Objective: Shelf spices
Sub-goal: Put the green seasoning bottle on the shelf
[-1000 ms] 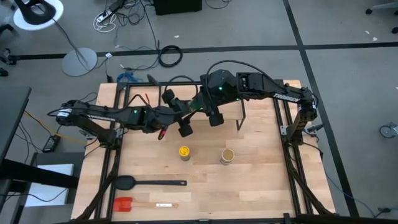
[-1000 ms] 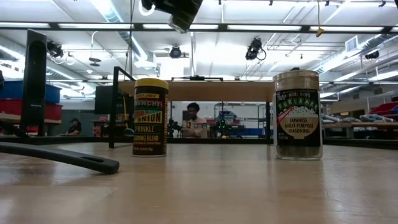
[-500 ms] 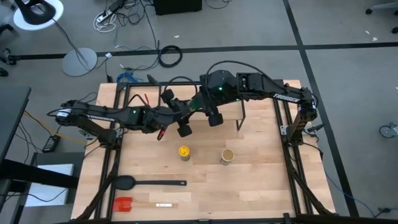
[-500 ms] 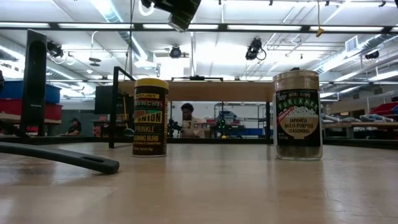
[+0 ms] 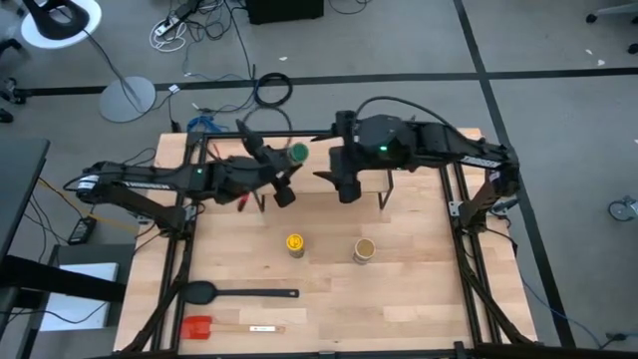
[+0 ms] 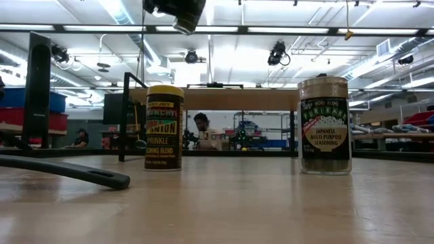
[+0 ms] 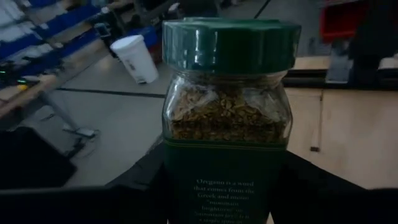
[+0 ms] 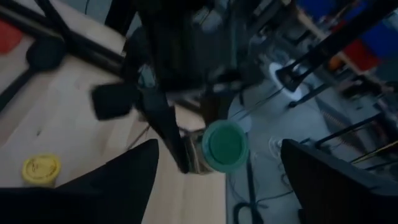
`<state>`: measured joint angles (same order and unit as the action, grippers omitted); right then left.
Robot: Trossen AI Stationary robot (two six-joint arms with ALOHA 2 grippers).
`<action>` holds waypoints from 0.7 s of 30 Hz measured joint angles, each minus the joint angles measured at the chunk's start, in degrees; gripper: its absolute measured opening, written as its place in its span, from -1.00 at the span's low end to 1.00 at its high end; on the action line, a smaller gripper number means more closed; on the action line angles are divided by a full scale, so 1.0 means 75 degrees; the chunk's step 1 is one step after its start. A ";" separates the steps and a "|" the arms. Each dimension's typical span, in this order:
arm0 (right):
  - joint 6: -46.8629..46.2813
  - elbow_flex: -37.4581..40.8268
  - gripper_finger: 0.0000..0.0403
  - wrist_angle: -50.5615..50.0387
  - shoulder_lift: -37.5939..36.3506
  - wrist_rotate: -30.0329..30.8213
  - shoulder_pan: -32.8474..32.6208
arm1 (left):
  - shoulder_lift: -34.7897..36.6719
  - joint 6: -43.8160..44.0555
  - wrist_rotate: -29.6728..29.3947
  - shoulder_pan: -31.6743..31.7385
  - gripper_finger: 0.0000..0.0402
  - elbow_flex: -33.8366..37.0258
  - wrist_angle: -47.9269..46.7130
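**Left arm holding the green-lidded jar up near the shelf**

The left gripper [image 5: 286,168] is grasping the green-lidded jar [image 7: 227,118], its two dark fingers clamped on the lower labelled part of the body, below the clear band where dried flakes are showing. Seen from above, the jar is sitting in the air at the back of the table [image 5: 419,299], over the left part of the shelf [image 5: 399,176], with its round green lid pointing upward. The right gripper [image 5: 346,182] is hovering close by over the shelf with its fingers spread and nothing between them; its own camera is looking across at the green lid.

The other two jars are standing upright on the bare table, well in front of the shelf and apart from each other: the yellow-lidded jar [image 5: 295,244] toward the left, the tan-topped jar [image 5: 365,249] toward the right. Neither is being touched. A black spoon [image 5: 234,293] and a red spatula [image 5: 214,326] are lying near the front left corner.

The jars are looking like small, stiff, fairly light containers, probably glass or hard plastic, so they should be tolerating a firm squeeze without deforming. Their smooth, round, label-wrapped sides are likely slippery, and a jar may twist or slide if pinched off-centre. Taking hold squarely across the middle of the body, below the wider lid, seems the safest choice, as a dropped jar could tip, roll or crack.
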<state>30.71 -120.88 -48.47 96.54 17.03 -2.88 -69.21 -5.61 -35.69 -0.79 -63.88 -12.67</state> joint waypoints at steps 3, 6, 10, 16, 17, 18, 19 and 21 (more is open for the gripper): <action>-0.0004 0.0000 0.57 -0.0003 -0.0282 0.0176 -0.0275 | 0.0489 -0.0025 0.1032 0.0514 -0.06 0.0600 0.0738; -0.0033 0.0000 0.51 -0.0003 -0.0568 0.0260 -0.0563 | 0.1037 -0.0066 0.2282 0.1167 -0.06 0.1361 0.1375; -0.0075 -0.0006 0.46 0.0003 -0.0844 0.0313 -0.0930 | 0.1528 -0.0167 0.4094 0.2170 -0.06 0.2114 0.2036; -0.0153 -0.0006 0.46 -0.0043 -0.0987 0.0423 -0.1402 | 0.1466 -0.0183 0.6092 0.3744 -0.06 0.2586 0.2187; -0.0151 -0.0006 0.46 -0.0013 -0.0971 0.0433 -0.1424 | 0.1386 -0.0158 0.6318 0.3947 -0.06 0.2595 0.2307; -0.0151 -0.0006 0.46 -0.0002 -0.0966 0.0444 -0.1452 | 0.1315 -0.0120 0.6527 0.4149 -0.06 0.2623 0.2361; -0.0156 -0.0005 0.46 -0.0037 -0.0962 0.0474 -0.1504 | 0.1220 -0.0044 0.6740 0.4330 -0.06 0.2656 0.2443; -0.0156 -0.0003 0.46 -0.0055 -0.0903 0.0543 -0.1559 | 0.1005 0.0038 0.7219 0.4716 -0.06 0.2667 0.2797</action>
<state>29.54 -120.90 -48.89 89.77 21.11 -14.57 -61.67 -5.33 18.45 34.58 -43.87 8.31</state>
